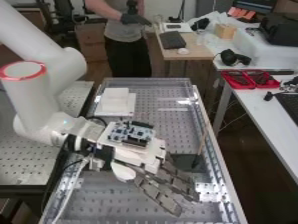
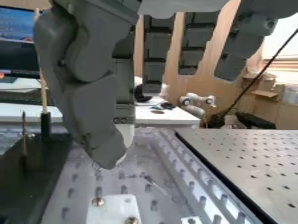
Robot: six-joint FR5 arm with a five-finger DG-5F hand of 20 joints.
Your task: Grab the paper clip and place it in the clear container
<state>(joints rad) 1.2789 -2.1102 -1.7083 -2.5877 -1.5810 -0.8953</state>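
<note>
Evidently, the hand (image 1: 158, 194) is held released above the worktop (image 1: 178, 125), its fingers (image 2: 154, 55) extended. Near the thumb's (image 2: 90, 107) tip, one thin dark thing (image 2: 155, 184) is seen on the worktop, too small to be surely named the paper clip. Two red trays (image 1: 234, 85) are set side by side.
</note>
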